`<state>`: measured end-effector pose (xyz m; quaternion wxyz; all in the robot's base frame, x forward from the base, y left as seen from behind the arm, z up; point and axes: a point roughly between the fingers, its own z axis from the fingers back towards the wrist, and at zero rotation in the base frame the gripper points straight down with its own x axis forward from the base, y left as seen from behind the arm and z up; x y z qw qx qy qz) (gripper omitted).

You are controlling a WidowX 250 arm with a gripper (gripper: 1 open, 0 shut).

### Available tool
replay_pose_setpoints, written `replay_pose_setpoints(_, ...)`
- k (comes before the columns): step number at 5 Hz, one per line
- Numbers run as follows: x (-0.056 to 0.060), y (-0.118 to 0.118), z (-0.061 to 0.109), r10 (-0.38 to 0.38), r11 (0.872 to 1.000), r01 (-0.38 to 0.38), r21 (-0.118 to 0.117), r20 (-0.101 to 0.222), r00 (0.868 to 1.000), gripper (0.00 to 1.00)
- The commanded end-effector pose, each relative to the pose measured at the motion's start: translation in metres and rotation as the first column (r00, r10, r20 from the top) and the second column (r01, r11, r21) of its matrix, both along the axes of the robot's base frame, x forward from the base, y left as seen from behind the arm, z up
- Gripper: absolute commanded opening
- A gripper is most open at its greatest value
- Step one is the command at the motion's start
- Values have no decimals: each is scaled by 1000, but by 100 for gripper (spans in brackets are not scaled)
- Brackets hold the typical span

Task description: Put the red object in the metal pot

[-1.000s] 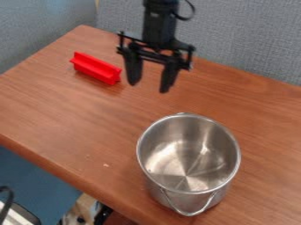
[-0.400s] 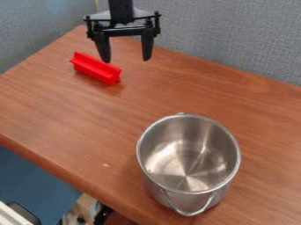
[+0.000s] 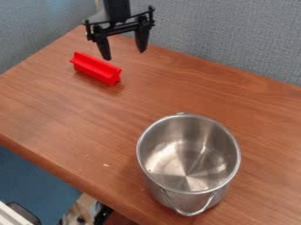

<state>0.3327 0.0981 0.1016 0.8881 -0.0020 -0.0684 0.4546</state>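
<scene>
Bright red and grooved along its length, the block (image 3: 97,68) lies on the brown worktop (image 3: 123,110), towards its far left part in the view. Black jaws (image 3: 123,50) hang near it, spread wide, with nothing between their fingers. Well apart from the block, nearer the camera, the shiny steel pot (image 3: 188,163) stands upright, its mouth open, its inside bare and a thin wire handle (image 3: 192,209) hanging at its near side.
</scene>
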Motion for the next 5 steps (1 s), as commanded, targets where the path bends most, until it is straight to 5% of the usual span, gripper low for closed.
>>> replay_pose_setpoints(1,7,24,5,243,968,-246,42,68,968,100)
replay_pose_setpoints(3,22,62,-6,450,887,-458,62,112,886,100)
replay_pose_setpoints(5,32,94,-26,553,814,-568,121,140,822,100)
